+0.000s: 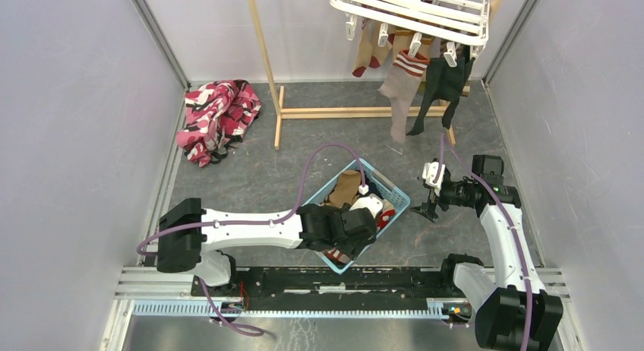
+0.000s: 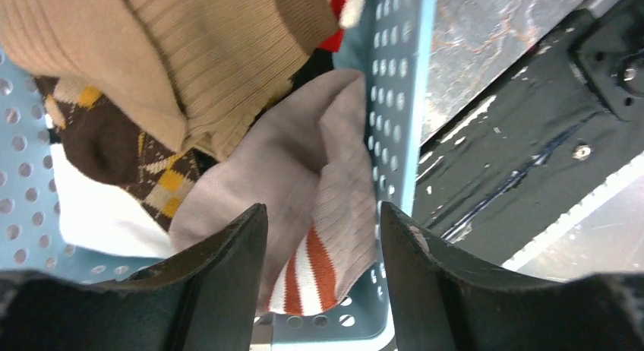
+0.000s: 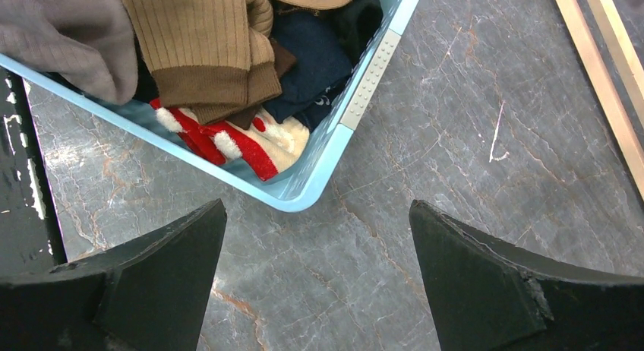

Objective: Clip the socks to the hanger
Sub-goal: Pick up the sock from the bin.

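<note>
The white hanger [image 1: 414, 9] hangs at the back right with a tan sock [image 1: 370, 56], a grey striped-cuff sock [image 1: 400, 89] and a black sock [image 1: 438, 85] clipped to it. More socks lie in the light blue basket [image 1: 396, 190]. My left gripper [image 1: 366, 223] is down in the basket, open. In the left wrist view its jaws [image 2: 323, 229] stand on either side of a grey sock with a red-white striped cuff [image 2: 315, 191], beside a tan sock [image 2: 190, 62] and an argyle sock [image 2: 114, 146]. My right gripper [image 1: 427, 207] is open and empty over the floor [image 3: 317, 229], just off the basket's corner [image 3: 304, 195].
A pink, red and black cloth [image 1: 219, 117] lies at the back left. The wooden frame stand [image 1: 334, 112] stands under the hanger. Grey walls close both sides. The black base rail [image 1: 334, 279] runs along the near edge, close to the basket.
</note>
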`<state>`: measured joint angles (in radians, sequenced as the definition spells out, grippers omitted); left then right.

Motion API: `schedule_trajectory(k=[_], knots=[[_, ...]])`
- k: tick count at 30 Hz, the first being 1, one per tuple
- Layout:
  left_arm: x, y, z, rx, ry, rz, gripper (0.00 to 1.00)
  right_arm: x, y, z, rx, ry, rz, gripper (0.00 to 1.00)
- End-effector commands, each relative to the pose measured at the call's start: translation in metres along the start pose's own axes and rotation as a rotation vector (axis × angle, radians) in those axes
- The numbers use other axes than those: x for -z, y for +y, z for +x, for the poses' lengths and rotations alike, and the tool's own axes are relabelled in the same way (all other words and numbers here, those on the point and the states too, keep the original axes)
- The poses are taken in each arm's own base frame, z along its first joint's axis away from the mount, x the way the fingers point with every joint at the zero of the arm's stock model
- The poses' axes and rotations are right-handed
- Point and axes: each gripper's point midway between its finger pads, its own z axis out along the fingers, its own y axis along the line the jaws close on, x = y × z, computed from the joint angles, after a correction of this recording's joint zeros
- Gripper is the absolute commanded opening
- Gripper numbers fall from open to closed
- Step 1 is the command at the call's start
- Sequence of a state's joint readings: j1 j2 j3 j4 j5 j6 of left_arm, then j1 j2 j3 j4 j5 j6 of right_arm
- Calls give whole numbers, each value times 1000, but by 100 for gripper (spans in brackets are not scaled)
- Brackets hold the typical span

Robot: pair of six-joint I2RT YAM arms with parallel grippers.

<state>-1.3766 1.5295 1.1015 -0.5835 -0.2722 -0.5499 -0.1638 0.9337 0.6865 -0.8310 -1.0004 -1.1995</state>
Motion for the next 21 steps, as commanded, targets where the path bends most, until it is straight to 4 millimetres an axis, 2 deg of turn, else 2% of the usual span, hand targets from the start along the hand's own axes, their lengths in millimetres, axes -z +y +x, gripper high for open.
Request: schedule_trajectory(k=[1, 6, 7, 8, 11, 14, 18, 21], knots=[[2, 20, -3, -81, -5, -109, 61, -1, 2, -4, 5, -16, -7, 98], [2, 17, -5, -83, -7, -93, 56, -1, 3, -4, 12, -14, -7, 98], [2, 16, -5, -86, -7, -90, 48, -1, 3, -5, 13, -14, -7, 98], [2, 17, -4, -88, -7, -90, 36, -1, 2, -4, 13, -13, -7, 98], [4, 14, -7, -87, -15, -73, 24, -1, 3, -4, 10, -11, -9, 98], [11, 5, -15, -82, -44, -23, 4, -1, 3, -4, 12, -12, -10, 98], [32, 0, -38, -71, -154, 34, 2, -1, 4, -7, 21, -19, -13, 98], [59, -1, -60, -71, -280, 84, 2, -2, 7, -12, 33, -39, -23, 98]])
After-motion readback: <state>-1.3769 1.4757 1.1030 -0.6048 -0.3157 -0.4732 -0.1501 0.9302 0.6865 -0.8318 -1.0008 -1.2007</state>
